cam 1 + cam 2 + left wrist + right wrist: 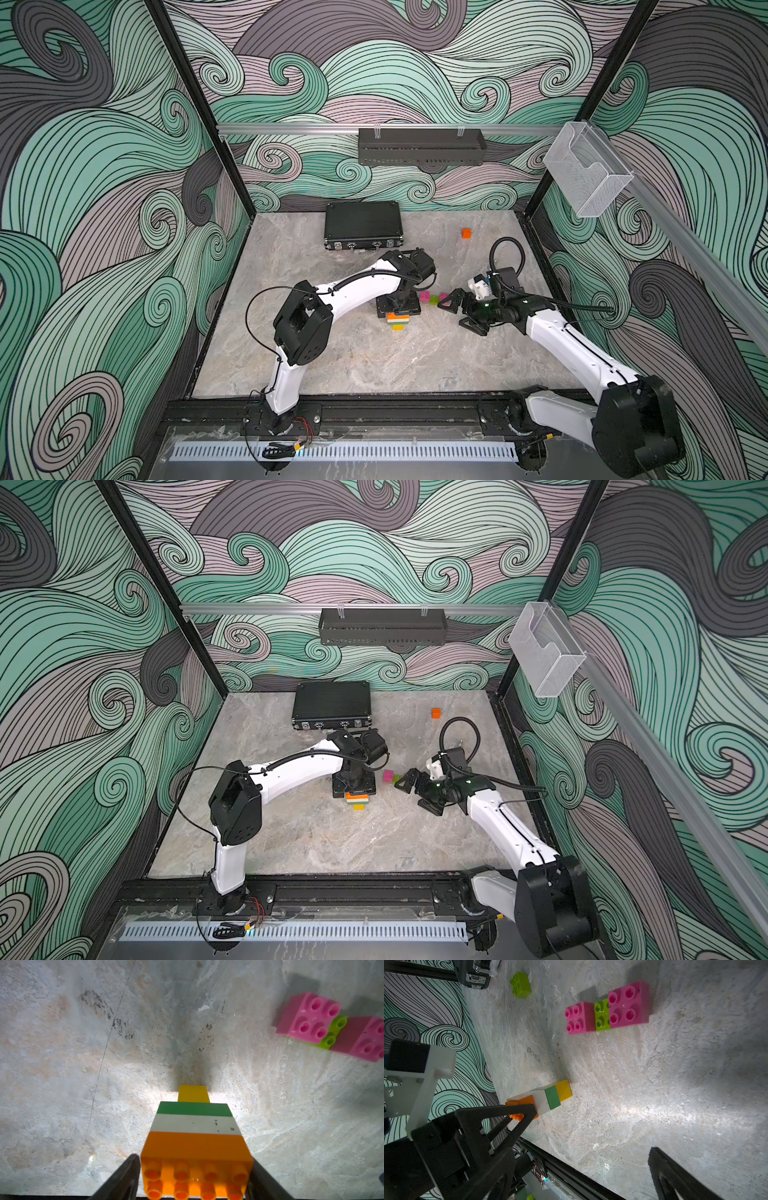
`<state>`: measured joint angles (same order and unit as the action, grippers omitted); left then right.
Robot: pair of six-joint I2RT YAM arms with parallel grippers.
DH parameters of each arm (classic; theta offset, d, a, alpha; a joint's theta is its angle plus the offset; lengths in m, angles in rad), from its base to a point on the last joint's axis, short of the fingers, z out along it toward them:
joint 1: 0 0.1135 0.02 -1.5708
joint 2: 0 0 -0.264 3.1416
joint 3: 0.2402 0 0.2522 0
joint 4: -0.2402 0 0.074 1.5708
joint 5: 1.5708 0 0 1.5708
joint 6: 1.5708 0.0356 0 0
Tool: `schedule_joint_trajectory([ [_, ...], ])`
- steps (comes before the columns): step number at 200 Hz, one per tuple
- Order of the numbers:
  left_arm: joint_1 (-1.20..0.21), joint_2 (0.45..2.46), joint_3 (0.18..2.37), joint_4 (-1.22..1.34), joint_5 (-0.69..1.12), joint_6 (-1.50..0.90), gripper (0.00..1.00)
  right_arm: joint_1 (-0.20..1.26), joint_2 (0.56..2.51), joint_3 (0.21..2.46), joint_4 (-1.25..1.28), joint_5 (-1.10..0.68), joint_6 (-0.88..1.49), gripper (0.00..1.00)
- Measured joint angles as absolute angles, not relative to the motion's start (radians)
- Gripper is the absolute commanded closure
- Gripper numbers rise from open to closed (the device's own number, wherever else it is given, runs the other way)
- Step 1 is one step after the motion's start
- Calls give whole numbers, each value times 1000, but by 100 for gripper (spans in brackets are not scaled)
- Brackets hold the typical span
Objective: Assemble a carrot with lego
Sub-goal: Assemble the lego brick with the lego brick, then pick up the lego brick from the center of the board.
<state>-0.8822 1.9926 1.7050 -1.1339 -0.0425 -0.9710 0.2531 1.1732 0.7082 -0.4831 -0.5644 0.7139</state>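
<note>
You are looking down on a grey stone-look table [332, 365]. Near its middle the carrot [398, 322], only part built, is standing upright with its yellow tip down at the table surface. Dark green, white and orange bands are rising from that tip to a studded top.

Your left gripper [195, 1177] is reaching straight down over it, one finger on each side of the orange brick. This is presenting the studs upward, ready for the next piece. You cannot tell whether those fingers are pressing the brick or standing just clear of it.

Just to the right and slightly farther, the leafy top [604, 1014] is lying flat, studs up. It is a lime brick carrying two pink ones, apart from the stack. Your right gripper [455, 313] is poised at that piece's right end, fingers spread wide and holding nothing, apparently lining up to fetch it.

A lone lime brick [521, 985], a small orange cube [466, 233] and a black briefcase [362, 224] are sitting farther back, unused.
</note>
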Motion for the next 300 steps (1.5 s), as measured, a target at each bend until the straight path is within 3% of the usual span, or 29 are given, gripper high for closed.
schedule_joint_trajectory([
  [37, -882, 1983, 1705, -1131, -50, -969, 16, 253, 1186, 721, -495, -561, 707, 0],
  [58, -882, 1945, 1705, -1129, -72, -960, 8, 255, 1217, 763, -517, -551, 686, 0],
  [103, -860, 1759, 1678, -1090, -105, -923, 7, 304, 1357, 966, -569, -493, 624, 0],
  [148, -713, 1472, 1359, -914, -55, -845, 8, 428, 1597, 1271, -641, -390, 549, 3],
  [182, -581, 1322, 1151, -837, -2, -778, 3, 516, 1784, 1507, -697, -301, 514, 3],
  [268, -412, 1251, 941, -776, 115, -695, 1, 644, 2241, 2065, -879, -118, 480, 5],
  [300, -380, 1252, 932, -771, 147, -678, 1, 663, 2404, 2317, -980, -61, 470, 15],
])
